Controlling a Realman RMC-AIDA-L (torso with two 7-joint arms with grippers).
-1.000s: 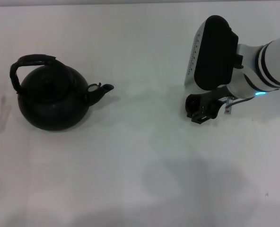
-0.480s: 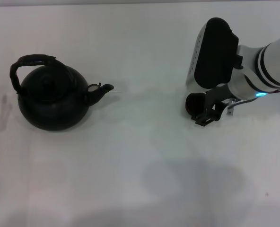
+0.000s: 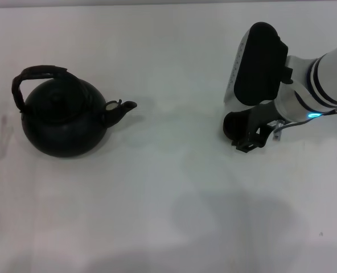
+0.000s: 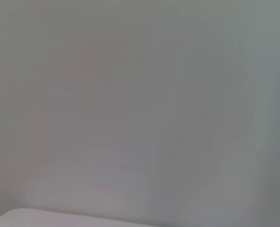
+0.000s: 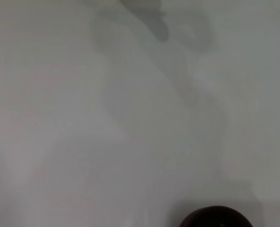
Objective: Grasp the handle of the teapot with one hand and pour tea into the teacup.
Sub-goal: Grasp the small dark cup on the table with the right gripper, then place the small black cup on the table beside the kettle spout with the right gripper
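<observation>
The right gripper (image 3: 245, 136) sits low over the right side of the counter (image 3: 174, 187), well apart from the teapot (image 3: 63, 116). A small dark round object lies between or just under its fingers; this is probably the teacup (image 3: 235, 126). The head view does not show whether the gripper is clamped on it, merely around it, or apart, so its state cannot be told. The right wrist view shows only a dark rounded rim (image 5: 215, 217) at the frame edge. The left gripper is not in view; its wrist camera shows only a blank pale surface.

Hazards, as judged from this position:
- If the teacup is nudged rather than held, it may tip or slide, because it is tiny and light.
- If the teacup ends up far from the spout (image 3: 124, 107), the pour will miss.
- The teapot is large and round, and it will swing when lifted by the handle (image 3: 35, 74).

The teapot stands upright on the left side of the counter. It is matte black with its lid on, its short spout points toward the right gripper, and the arched handle leans toward the far left side.
</observation>
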